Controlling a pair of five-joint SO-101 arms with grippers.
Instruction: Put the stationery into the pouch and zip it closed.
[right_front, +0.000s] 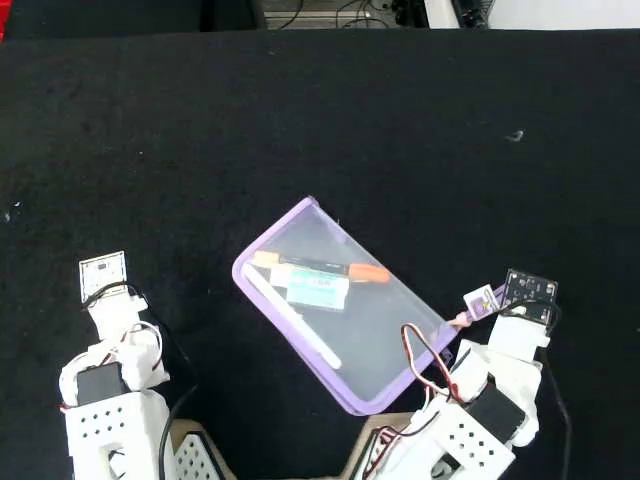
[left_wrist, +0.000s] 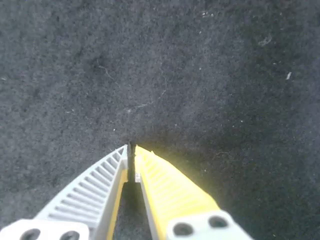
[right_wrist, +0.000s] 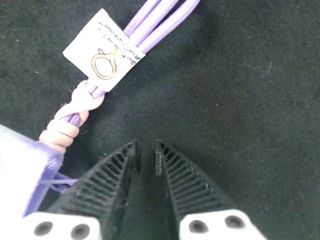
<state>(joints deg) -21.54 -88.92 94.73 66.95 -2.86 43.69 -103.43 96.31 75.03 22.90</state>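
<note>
Diagonally, clear purple-edged pouch (right_front: 380, 340), stationery (right_front: 318, 285) inside.

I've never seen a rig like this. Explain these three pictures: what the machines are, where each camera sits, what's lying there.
These are two small robot arms side by side at a table covered in black cloth. One picture looks down from a fixed camera above. The other two come from a camera on each arm's wrist, looking along its end effector, the pincer it grips with. The left end effector is shut on nothing, over bare cloth. The right end effector is slightly open and empty, beside the purple cord on the pouch. That clear, purple-edged pouch lies between the arms, with an orange pen, a small block and a white stick inside.
</note>
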